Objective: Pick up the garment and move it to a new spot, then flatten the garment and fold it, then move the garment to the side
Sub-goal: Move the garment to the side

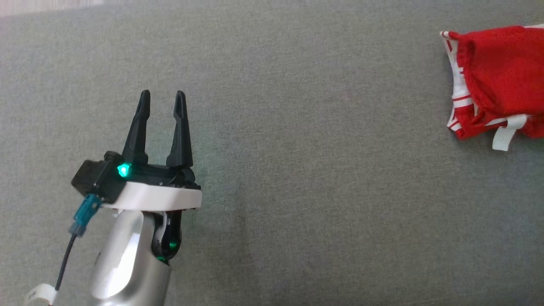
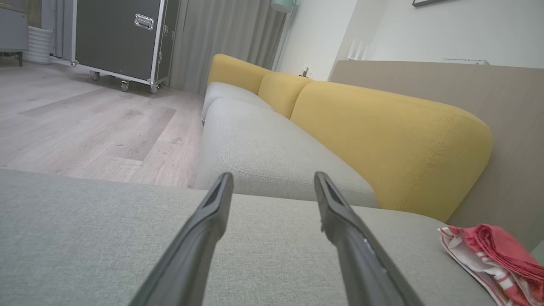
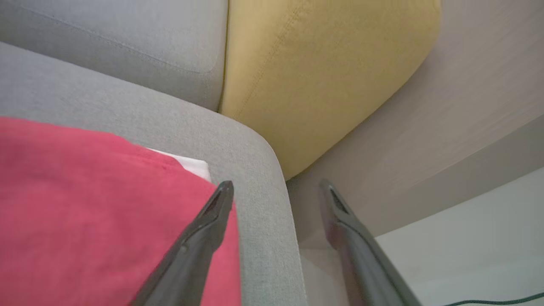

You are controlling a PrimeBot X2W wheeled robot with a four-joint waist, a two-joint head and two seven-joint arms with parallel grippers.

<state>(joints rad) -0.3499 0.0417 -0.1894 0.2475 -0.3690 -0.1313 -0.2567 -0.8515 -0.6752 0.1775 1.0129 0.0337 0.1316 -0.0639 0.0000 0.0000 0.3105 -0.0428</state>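
Note:
The garment point(image 1: 497, 80) is a red mesh piece with white striped trim, lying bunched and folded on the grey cushion at the far right of the head view. It also lies at the lower right of the left wrist view as the garment point(image 2: 493, 255). My left gripper point(image 1: 162, 98) stands open over bare cushion, well to the left of the cloth, with nothing between its fingers. In the right wrist view my right gripper point(image 3: 276, 189) is open above the cushion's corner, with the garment point(image 3: 93, 204) under and beside its left finger and not pinched.
The grey seat cushion point(image 1: 297, 170) spreads wide between my left gripper and the cloth. A yellow backrest point(image 2: 382, 136) and a beige panel point(image 2: 510, 127) rise behind it. Wooden floor point(image 2: 85, 123) and a wheeled black case point(image 2: 114, 38) lie beyond. The cushion corner point(image 3: 272, 178) drops off.

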